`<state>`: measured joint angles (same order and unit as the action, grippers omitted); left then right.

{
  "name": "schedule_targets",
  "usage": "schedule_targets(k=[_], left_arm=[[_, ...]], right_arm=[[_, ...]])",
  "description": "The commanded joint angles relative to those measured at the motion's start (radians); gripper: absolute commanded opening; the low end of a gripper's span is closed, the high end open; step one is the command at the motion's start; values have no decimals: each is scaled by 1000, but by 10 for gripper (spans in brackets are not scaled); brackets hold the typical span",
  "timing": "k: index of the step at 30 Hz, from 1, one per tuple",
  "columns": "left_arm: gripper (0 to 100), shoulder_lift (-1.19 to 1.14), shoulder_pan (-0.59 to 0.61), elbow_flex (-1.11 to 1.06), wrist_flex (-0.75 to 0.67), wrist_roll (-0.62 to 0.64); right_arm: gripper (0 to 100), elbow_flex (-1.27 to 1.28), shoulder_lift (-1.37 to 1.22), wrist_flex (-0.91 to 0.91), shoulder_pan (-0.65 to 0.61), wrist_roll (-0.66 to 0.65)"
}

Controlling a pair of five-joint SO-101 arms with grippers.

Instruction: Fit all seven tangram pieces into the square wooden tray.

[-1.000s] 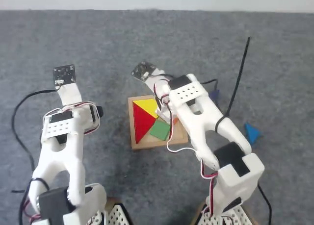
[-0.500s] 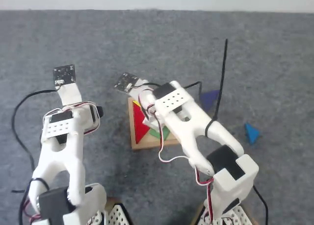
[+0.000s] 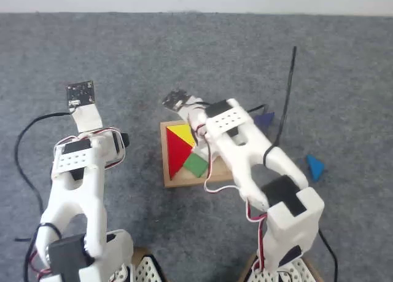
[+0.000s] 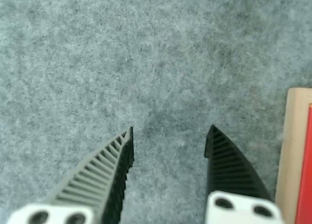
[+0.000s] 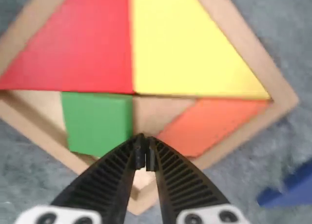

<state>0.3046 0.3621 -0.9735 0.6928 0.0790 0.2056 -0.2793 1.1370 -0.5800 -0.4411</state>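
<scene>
now right gripper (image 5: pixel 145 155) hangs pinched closed over the wooden tray (image 5: pixel 246 43).
left gripper (image 4: pixel 168 138) gapes above carpet (image 4: pixel 146 48), tray's nine o'clock.

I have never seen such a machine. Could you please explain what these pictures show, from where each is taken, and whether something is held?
These are two small white robot arms, side by side on a grey felt-like surface. The high view looks down on both; the other two pictures come from a camera on each arm's wrist, looking along its gripper. Between the arms lies a square wooden tray holding a red triangle, a yellow triangle, a green square and an orange piece. A blue triangle and a darker blue piece lie loose outside it. The left gripper is open over bare surface beside the tray. The right gripper is shut above the tray and holds nothing.
</scene>
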Motion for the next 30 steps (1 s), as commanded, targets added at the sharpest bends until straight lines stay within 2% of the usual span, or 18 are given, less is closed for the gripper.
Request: schedule_targets(k=[1,4,9,13,19,26,30], left_arm=[[235,35,-6,24,-21,9],[235,35,-6,24,-21,9],[235,35,-6,24,-20,9],[235,35,-8,24,-20,9],[235,35,-8,24,-21,9],[235,35,-21,22,-23,9],[235,28,-51,22,-21,9]], right_arm=[[16,-8,8,-1,-85,8],[16,-12,7,-19,-110,9],[16,-38,5,-18,-73,8],[16,-110,67,64,50,8],[16,-121,323,219,209,43],[20,69,398,185,533,180],[43,92,355,177,644,250]])
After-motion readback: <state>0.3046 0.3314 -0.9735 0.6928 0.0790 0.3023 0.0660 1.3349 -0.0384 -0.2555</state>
